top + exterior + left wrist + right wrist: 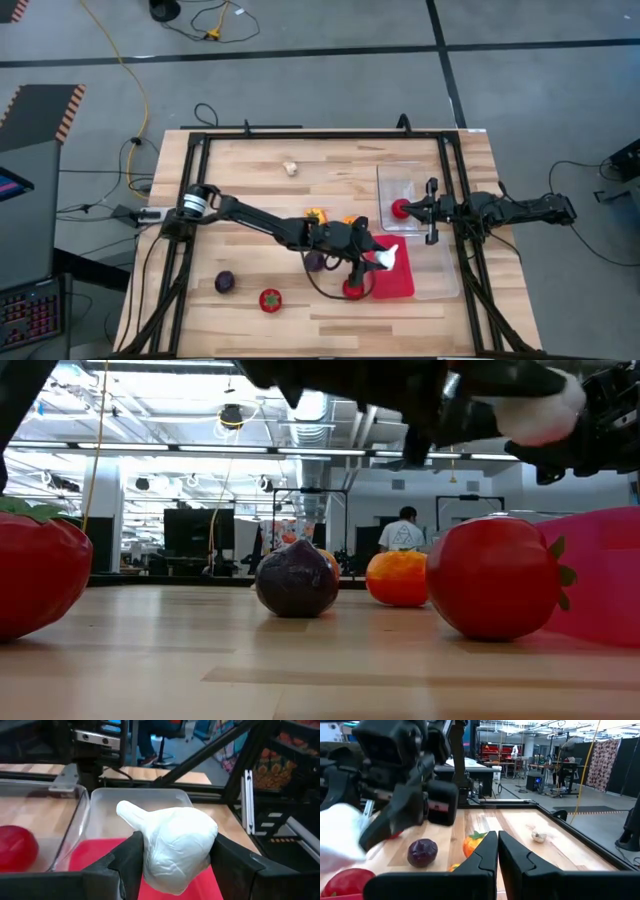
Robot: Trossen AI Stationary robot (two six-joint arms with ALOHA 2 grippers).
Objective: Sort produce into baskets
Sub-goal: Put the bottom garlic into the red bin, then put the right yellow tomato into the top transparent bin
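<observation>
White garlic bulb (175,847) is clamped between left gripper (175,862) fingers, held above red basket (395,280). Probably light, soft-ish, lumpy; best gripped across the fat body, not the stem. Right gripper (497,845) is shut, empty, over the clear basket (405,178) beside the red one.

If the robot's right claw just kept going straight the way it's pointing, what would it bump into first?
Probably the left arm, back near its base. The shut right gripper points across the table past the left gripper and a red piece in the clear tray. Depth is hard to judge, so it might slip by.
</observation>
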